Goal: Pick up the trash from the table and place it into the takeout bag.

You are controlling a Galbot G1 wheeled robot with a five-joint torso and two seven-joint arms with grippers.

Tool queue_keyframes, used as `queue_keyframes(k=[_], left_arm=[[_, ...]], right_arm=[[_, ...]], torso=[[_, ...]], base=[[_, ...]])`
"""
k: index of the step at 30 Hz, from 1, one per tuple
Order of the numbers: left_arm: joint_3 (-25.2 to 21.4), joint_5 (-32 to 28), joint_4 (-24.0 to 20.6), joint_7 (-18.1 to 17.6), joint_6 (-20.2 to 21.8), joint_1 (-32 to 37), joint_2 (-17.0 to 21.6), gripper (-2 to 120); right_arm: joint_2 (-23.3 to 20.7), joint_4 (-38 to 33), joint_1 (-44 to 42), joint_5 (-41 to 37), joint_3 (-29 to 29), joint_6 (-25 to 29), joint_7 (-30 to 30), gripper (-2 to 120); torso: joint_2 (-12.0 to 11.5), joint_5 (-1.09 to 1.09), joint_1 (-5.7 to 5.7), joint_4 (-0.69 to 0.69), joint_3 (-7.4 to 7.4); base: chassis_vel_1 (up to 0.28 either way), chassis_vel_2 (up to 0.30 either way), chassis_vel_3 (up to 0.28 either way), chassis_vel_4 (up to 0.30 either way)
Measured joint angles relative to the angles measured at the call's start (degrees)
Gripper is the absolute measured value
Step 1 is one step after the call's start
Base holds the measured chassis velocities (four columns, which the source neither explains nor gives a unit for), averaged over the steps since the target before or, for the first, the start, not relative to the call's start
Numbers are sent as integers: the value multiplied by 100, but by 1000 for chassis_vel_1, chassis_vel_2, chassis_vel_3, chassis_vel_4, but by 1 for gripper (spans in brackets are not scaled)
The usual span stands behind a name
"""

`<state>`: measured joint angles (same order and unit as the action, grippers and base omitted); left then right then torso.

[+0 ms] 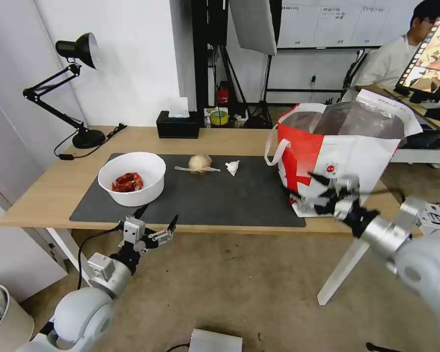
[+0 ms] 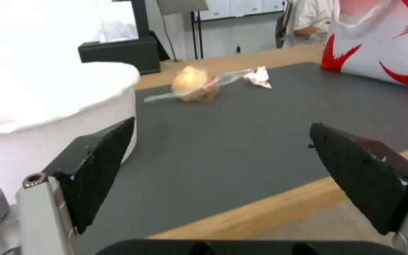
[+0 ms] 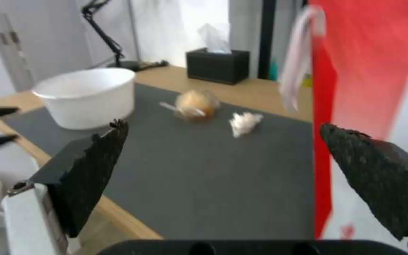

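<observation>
A light-wood table [image 1: 58, 186] carries a dark grey mat [image 1: 220, 200]. The left gripper [image 1: 156, 220] hovers at the table's near edge, its fingers [image 2: 100, 170] spread apart and holding nothing; the white bowl [image 1: 132, 178] of red scraps sits just beyond them on the mat. Farther past the fingertips lies the plastic-wrapped ball [image 1: 199, 164], its twisted wrap ends pointing left and right along the table's length, with the crumpled white paper [image 1: 232, 167] just beside it. The right gripper [image 1: 305, 188], fingers released and empty, hangs in front of the upright takeout bag [image 1: 347, 161], which stands open-topped at the mat's right end.
</observation>
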<state>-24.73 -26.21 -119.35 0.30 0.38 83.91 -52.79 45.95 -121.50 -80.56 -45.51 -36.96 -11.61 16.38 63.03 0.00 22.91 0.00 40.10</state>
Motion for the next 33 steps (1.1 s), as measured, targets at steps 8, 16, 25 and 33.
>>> queue_keyframes(k=[8, 16, 25, 33], left_arm=[[-43, 0, 191, -20, -63, 64, -43, 100], [-164, 38, 377, -32, -179, 122, -41, 100], [-196, 66, 583, -47, -254, 109, -63, 100], [-196, 72, 695, -49, -332, 94, -76, 100]], right_arm=[[378, 596, -237, 334, 213, 1163, -57, 100], [665, 918, -339, 420, 361, 1457, -204, 100], [812, 1090, -371, 396, 491, 1470, -217, 100], [848, 1102, -379, 389, 561, 1441, -228, 100]], torso=[[0, 0, 0, 0, 0], [-1, 0, 0, -1, 0], [-1, 0, 0, -1, 0], [-1, 0, 1, 0, 0]], base=[[0, 0, 0, 0], [0, 0, 0, 0], [0, 0, 0, 0], [0, 0, 0, 0]])
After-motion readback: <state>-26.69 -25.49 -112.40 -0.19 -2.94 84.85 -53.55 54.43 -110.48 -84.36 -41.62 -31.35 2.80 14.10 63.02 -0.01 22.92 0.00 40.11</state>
